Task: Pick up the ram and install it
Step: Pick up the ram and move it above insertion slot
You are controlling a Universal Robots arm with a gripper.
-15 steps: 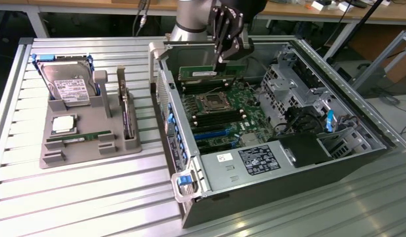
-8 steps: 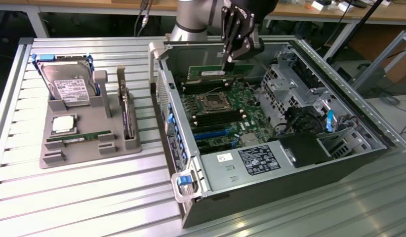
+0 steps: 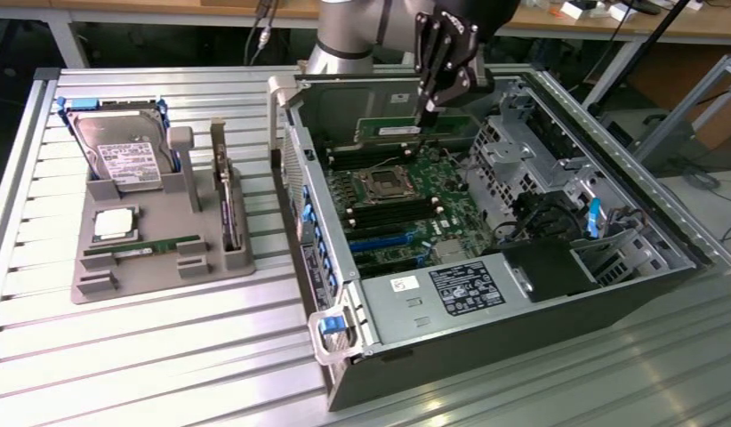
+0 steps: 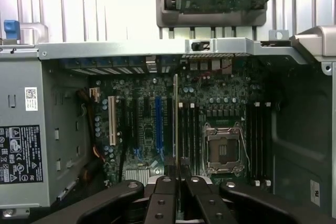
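Gripper (image 4: 177, 176) pinching the ram (image 4: 175, 114) edge-on over the open tower case (image 3: 485, 356)
I am seeing it hanging above the motherboard (image 4: 136, 129), near the CPU socket (image 4: 223, 148); a second stick (image 3: 140, 248) is lying in the grey tray (image 3: 164, 277) beside the hard drive (image 3: 119, 151), outside the case

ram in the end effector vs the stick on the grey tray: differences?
Grip: held ram is clamped in the end effector; tray stick sits free.
Place: held ram is inside the open case, over the motherboard; tray stick rests in the grey tray outside it.
Both: long, thin green boards.
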